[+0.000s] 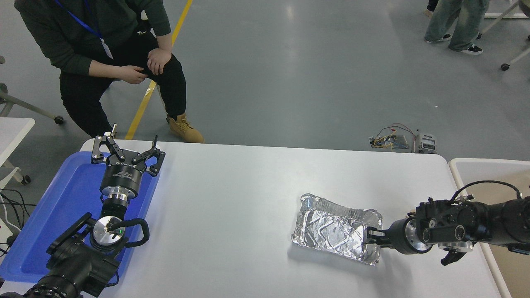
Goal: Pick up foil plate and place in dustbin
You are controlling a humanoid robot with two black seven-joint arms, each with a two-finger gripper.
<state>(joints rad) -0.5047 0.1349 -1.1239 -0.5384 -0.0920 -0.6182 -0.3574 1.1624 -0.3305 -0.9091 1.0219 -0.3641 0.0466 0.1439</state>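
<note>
The foil plate [331, 229], a crinkled silver tray, lies flat on the white table [248, 198] right of centre. My right gripper [371, 238] reaches in low from the right and sits at the plate's right rim, touching or overlapping it; its grip is hidden from this angle. The dustbin [455, 167] with a cream rim and beige inside stands off the table's right end, partly behind my right arm. My left gripper [126, 154] is parked open over the blue tray at the left.
A flat blue tray [62, 207] covers the table's left end under my left arm. A seated person [103, 54] is at the far left side. Loose electronics with wires [399, 140] lie on the floor beyond the table.
</note>
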